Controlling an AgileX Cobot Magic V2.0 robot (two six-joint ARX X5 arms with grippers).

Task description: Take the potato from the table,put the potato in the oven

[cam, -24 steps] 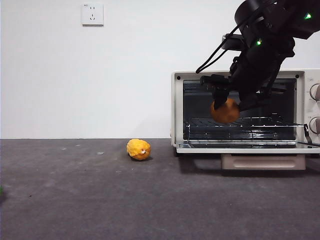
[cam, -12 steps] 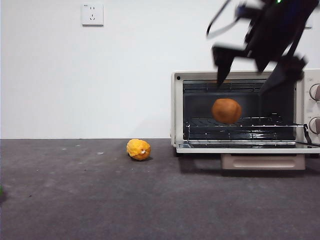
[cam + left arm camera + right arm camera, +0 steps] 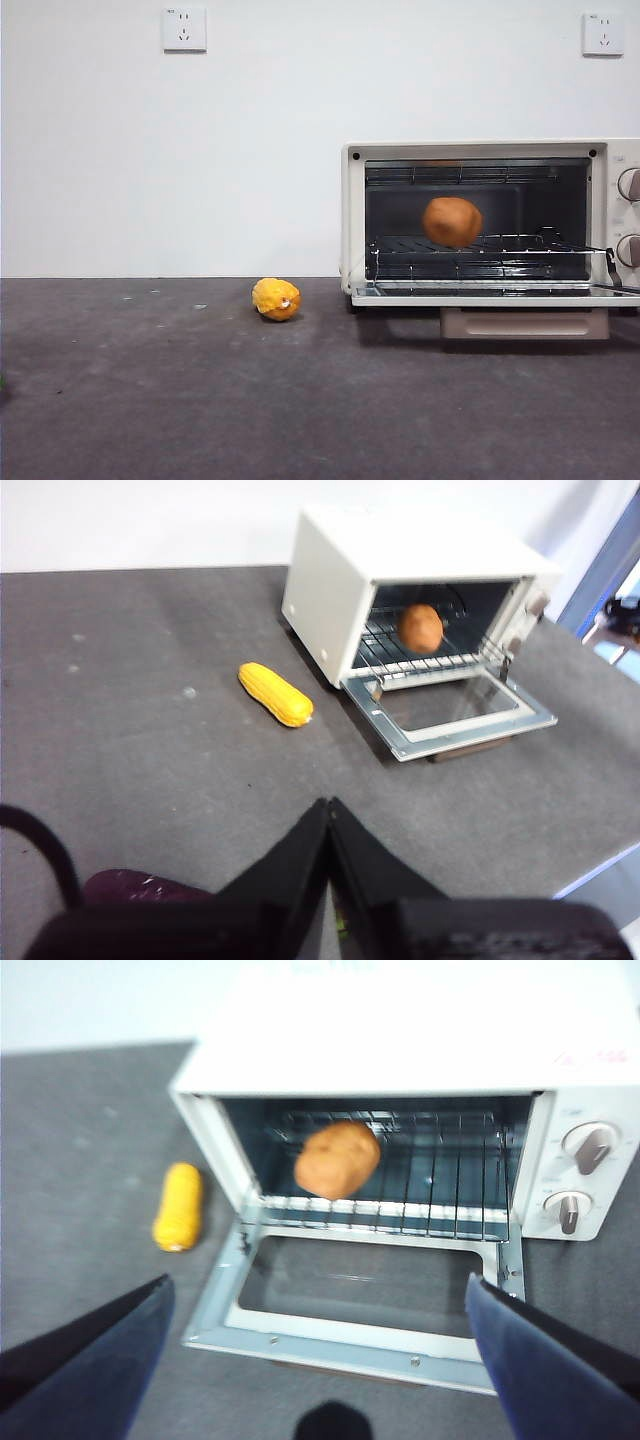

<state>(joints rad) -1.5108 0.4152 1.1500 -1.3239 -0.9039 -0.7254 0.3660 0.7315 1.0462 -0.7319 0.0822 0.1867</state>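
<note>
Right wrist view is showing the right gripper (image 3: 318, 1360) released, jaws spread wide and empty, looking down from above at the open oven (image 3: 420, 1050). Half a second ago this arm was filling the front view over the oven; it is now gone from it. The potato (image 3: 452, 221) is resting on the wire rack (image 3: 480, 245) inside. The left gripper (image 3: 328, 825) is waiting pressed closed. Placement is judged complete; the door (image 3: 350, 1305) is standing open.

Brown potato (image 3: 452, 221) on open oven's (image 3: 352, 215) wire rack (image 3: 520, 243).
</note>
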